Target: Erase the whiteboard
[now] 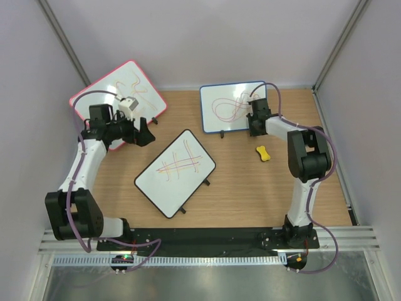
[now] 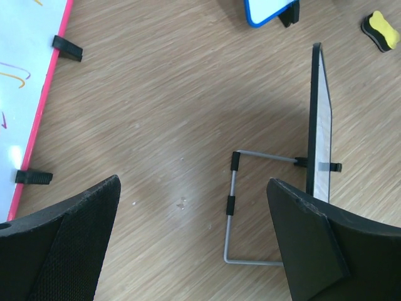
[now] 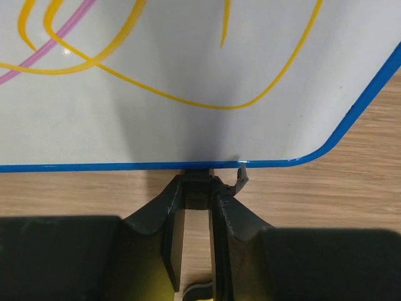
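Right gripper (image 1: 253,128) (image 3: 197,188): my jaws are narrow. A small black foot (image 3: 198,183) of the whiteboard sits between my tips, and they look pinched on it.
Left gripper (image 1: 146,132) (image 2: 193,182): my jaws are wide, with nothing in them. They hang over bare table (image 1: 250,188).
Whiteboard (image 1: 233,108) (image 3: 188,81): at the far side of the table, right of the middle. My right tips are at its near edge, close to its right corner.
Marks: purple and yellow loops are on it.
Eraser (image 1: 264,153) (image 2: 380,29): yellow and black. It lies on the wood near my right arm, apart from the whiteboard.
Pink board (image 1: 135,78) (image 2: 25,94): far left, just beside my left gripper.
Black board (image 1: 175,169) (image 2: 319,125): in the middle of the table, with crossed lines on it.
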Robot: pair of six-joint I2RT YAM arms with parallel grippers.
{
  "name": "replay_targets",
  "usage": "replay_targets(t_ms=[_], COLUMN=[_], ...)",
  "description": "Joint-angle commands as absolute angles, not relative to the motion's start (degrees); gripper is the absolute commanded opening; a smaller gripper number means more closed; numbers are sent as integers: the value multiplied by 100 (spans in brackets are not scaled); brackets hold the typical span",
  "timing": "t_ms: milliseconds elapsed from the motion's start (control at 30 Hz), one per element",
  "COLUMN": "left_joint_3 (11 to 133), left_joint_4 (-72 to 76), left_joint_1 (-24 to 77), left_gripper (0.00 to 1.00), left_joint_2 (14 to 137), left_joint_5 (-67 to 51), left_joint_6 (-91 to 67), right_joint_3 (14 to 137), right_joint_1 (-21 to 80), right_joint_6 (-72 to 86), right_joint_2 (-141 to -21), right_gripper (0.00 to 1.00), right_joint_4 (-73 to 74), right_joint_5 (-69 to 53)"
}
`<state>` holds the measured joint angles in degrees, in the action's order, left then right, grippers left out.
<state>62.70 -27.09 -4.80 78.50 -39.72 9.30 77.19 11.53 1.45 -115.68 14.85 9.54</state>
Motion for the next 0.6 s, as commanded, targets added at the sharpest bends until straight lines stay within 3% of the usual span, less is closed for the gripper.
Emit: replay_targets(t_ms=[0, 133, 567], left_joint_3=[6504, 6741, 10123], left_joint_4=[-2646, -2102, -1916], left_joint_1=[-326, -45, 808], left_gripper=[100, 100, 91], left_joint_2=[7664, 7857, 10905], left_joint_5=[-4131, -4035, -3770], left_joint_6=[923, 634, -756], right_joint_3=[7323, 7067, 7092], right_joint_1=[1177, 1204, 1459], right_joint_6=[-158, -237, -703], right_joint_2=[-11382, -11268, -11346], right_gripper=[1, 1, 1], right_joint_4=[2030, 1907, 1757], right_joint_5=[360, 255, -360])
